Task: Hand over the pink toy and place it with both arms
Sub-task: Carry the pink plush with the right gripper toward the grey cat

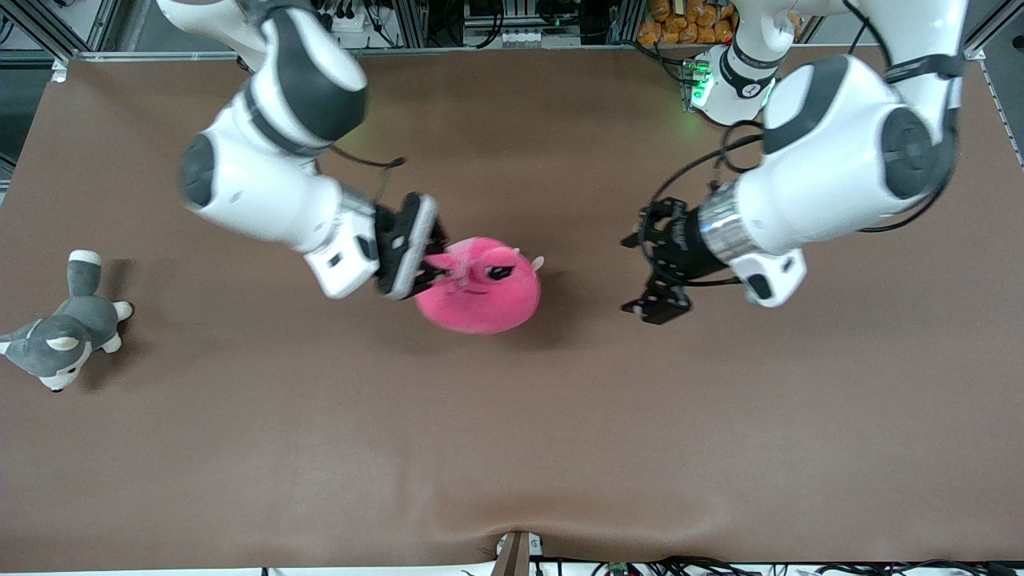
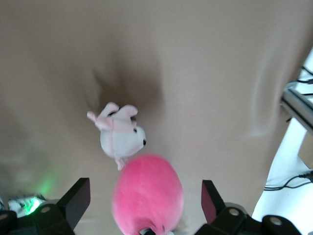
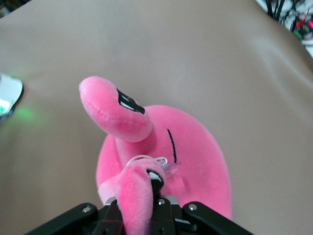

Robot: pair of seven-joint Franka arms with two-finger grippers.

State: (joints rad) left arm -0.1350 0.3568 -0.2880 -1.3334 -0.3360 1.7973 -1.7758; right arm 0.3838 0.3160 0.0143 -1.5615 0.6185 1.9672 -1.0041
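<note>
Right gripper (image 1: pixel 430 270) clamped on eye stalk of pink toy (image 1: pixel 480 288), toy up in air over middle of surface (image 1: pixel 512 448). Left gripper (image 1: pixel 658 268) fingers wide apart, empty, just beside toy, toward left arm's end. Small pale plush (image 2: pixel 120 134) under toy. Grey-and-white dog (image 1: pixel 68 324) at right arm's end.

You see a fuzzy plush pink toy (image 1: pixel 480 288) in the right claw (image 1: pixel 436 256), matt black plastic like the left claw (image 1: pixel 652 272). The desk (image 1: pixel 512 440) wears matt brown cloth. The arms (image 1: pixel 272 168) have glossy white shells and shiny metal wrists.
</note>
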